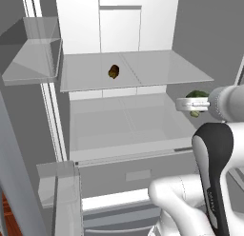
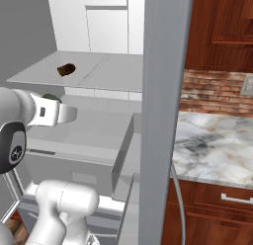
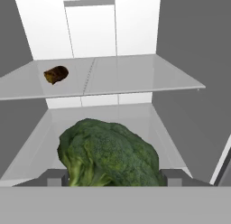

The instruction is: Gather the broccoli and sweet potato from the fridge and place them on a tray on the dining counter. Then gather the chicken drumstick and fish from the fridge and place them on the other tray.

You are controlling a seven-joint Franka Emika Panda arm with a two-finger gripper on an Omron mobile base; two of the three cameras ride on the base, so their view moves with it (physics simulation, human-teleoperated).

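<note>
Filling the lower centre of the hand view, the broccoli (image 3: 110, 155) sits between the two dark finger tips of the gripper (image 3: 110, 179), which stand wide apart on either side of it; the fingers appear to be holding the head, though actual contact is hard to make out. In the left base view the broccoli (image 1: 196, 98) shows as a green lump at the right edge, mostly hidden behind the white wrist, and in the right base view only a sliver of broccoli (image 2: 50, 97) peeks above the hand at left. A brown sweet potato (image 1: 114, 72) lies on the upper glass shelf (image 1: 157, 68) of the open fridge, at upper left in the hand view.
</note>
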